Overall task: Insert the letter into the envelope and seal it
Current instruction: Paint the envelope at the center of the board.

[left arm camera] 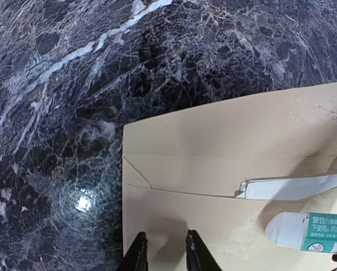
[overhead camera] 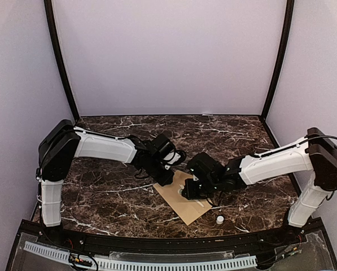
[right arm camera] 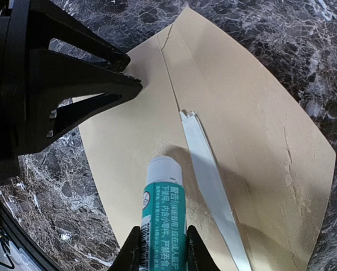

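Nearest the front edge of the dark marbled surface (overhead camera: 100, 192): a small white cap (overhead camera: 219, 218), loose, near the envelope's right edge but not touching it. Just beyond, the envelope (overhead camera: 185, 213), flat on the surface at a slant, flap (left arm camera: 241, 124) open and spread away from the pocket. Poking out of the pocket's mouth along the fold, a narrow white strip of the letter (right arm camera: 210, 180), the rest hidden inside. Over the pocket, the right hand (right arm camera: 162, 251), clamped on a teal-labelled glue stick (right arm camera: 163, 209), white tip uncovered and aimed down at the tan paper just beside the white strip; cannot tell whether touching. At the envelope's corner by the fold, the left hand (left arm camera: 167, 254), fingers slightly apart with a narrow gap, nothing between them, tips down on or just over the paper. Farther back, more marble, then pale walls (overhead camera: 168, 56) with two black corner posts (overhead camera: 60, 62).
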`<state>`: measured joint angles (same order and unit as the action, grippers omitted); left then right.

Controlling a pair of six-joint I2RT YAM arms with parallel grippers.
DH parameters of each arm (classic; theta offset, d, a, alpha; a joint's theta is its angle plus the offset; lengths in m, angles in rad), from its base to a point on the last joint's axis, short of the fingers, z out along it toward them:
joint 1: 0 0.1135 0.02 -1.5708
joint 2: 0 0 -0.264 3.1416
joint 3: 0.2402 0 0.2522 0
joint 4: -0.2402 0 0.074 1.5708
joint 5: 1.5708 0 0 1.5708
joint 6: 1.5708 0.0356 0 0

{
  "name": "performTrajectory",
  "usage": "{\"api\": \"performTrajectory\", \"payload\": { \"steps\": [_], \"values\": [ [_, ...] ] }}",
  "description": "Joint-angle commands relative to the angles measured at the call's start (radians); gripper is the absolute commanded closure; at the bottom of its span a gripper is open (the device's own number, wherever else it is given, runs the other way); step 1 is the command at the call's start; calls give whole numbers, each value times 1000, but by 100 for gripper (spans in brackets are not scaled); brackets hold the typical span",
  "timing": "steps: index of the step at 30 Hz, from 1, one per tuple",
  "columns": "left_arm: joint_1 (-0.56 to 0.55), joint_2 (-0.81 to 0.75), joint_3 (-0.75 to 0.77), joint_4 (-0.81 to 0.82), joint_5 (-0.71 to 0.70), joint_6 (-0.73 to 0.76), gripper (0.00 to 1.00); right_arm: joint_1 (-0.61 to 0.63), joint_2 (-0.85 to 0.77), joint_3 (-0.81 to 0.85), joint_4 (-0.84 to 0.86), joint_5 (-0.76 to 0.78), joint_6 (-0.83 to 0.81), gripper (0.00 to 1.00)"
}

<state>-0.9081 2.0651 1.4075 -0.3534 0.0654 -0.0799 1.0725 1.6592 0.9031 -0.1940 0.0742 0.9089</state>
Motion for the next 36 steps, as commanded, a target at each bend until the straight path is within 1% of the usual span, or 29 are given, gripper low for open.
{"api": "performTrajectory", "payload": {
  "steps": [1,9,19,36],
  "values": [
    [-8,33,2,-45,22,15,76,-21,51,29,-28,13,-30,100],
    [-6,35,4,-45,16,15,76,-27,53,37,-39,14,-35,100],
    [-7,43,6,-48,-9,12,78,-16,-28,-45,-45,-24,-4,100],
    [-7,53,8,-54,-15,11,78,79,-166,-170,-125,1,114,100]
  ]
}}
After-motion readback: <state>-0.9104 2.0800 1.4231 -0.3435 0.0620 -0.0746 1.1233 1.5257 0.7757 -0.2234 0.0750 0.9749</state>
